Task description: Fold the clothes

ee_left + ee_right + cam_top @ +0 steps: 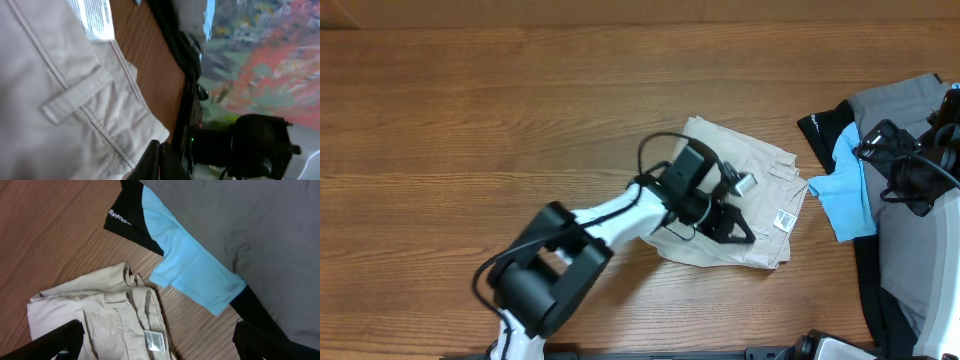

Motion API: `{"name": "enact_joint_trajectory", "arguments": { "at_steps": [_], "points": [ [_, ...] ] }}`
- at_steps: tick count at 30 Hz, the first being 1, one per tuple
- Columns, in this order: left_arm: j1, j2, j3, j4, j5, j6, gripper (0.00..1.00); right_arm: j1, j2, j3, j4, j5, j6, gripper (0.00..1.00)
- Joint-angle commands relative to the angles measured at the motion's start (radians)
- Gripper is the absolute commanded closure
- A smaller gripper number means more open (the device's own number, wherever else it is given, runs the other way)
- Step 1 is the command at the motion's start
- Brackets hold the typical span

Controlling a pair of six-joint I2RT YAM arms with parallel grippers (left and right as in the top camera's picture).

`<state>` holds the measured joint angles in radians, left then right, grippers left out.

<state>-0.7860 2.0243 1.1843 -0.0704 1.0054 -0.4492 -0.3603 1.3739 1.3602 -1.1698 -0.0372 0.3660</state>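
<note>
Honestly, the thing I'd worry about is the bundle coming undone. The beige shorts (760, 170) lie just off the middle of the table (470, 100), a bit toward 4 o'clock, and already look doubled into a rough square. The left claw (732, 226) hovers over their 6 o'clock edge. If it drags or lifts only the top layer, the layers underneath will probably slide and the square opens up again. The fabric is wrinkly and soft, so a shallow pinch could also just slip off.

Second risk: the shorts' 3 o'clock corner, near the little white label (784, 220), is just beside a blue piece (845, 190) from the pile at 3 o'clock, which also has a black piece (822, 128) and a grey piece (900, 105). Any push that way could shove the shorts into it or snag the wrong cloth.

Pose-wise, the left arm (610, 215) comes in from 7 o'clock, stretched out low with the wrist held above the cloth. Its wrist view is about half beige fabric with a belt loop (75, 95), and dark fingertips peek in at 6 o'clock. That claw is shut, but I can't tell whether it's pinching anything.

The right claw (157, 345) hangs over the pile at 3 o'clock, fingers spread wide, nothing in them, well clear of the shorts.
</note>
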Motion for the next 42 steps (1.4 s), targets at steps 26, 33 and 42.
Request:
{"name": "enact_joint_trajectory", "arguments": {
  "at_steps": [26,33,42],
  "points": [
    [-0.045,-0.219,0.181,-0.233,-0.418,-0.127,0.96,-0.004,-0.003,-0.001,0.005,0.002,0.0,0.0],
    [0.034,-0.324,0.196,-0.683,-0.707,-0.127,0.96,-0.004,-0.003,-0.001,0.005,0.002,0.0,0.0],
    [0.009,-0.217,0.083,-0.709,-0.751,-0.16,0.96,-0.004,-0.003,-0.001,0.005,0.002,0.0,0.0]
  ]
}}
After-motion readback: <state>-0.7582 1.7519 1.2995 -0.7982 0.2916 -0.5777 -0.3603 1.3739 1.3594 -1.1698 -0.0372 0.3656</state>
